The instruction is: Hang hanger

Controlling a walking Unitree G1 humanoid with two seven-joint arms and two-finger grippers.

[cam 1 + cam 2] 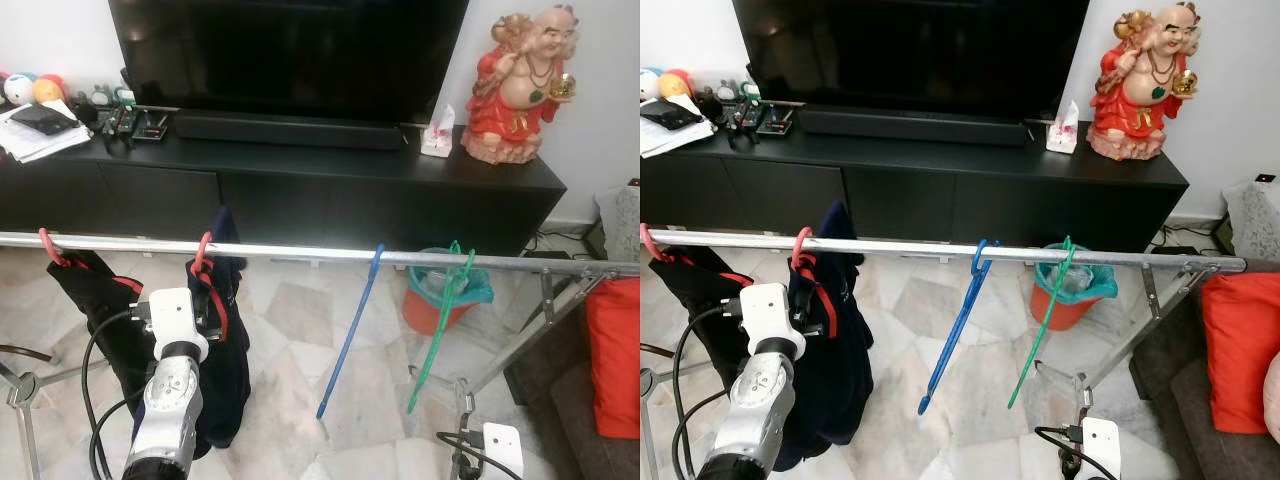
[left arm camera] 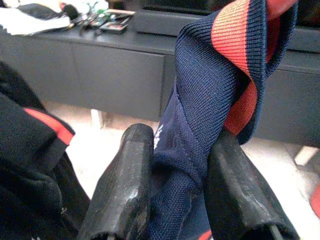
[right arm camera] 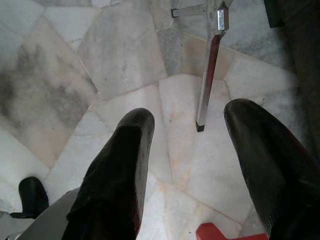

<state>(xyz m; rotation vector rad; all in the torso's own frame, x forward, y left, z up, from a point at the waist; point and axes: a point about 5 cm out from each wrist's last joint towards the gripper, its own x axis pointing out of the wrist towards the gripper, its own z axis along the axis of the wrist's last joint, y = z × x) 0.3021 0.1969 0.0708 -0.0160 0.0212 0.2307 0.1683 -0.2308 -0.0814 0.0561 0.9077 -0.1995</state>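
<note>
Left wrist view: left end effector [image 2: 172,187] clamped on navy garment [image 2: 200,125] hanging lengthwise down from red hanger [image 1: 203,262].

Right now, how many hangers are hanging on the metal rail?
4. A red hanger with a black garment at the rail's left end; a second red hanger carrying the navy garment, gripped by the left gripper; a bare blue hanger; a bare green hanger.

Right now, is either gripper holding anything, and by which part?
The left gripper pinches the navy garment by its fabric below the red-striped collar, hung on the red hanger. The right gripper is open, holding nothing.
</note>
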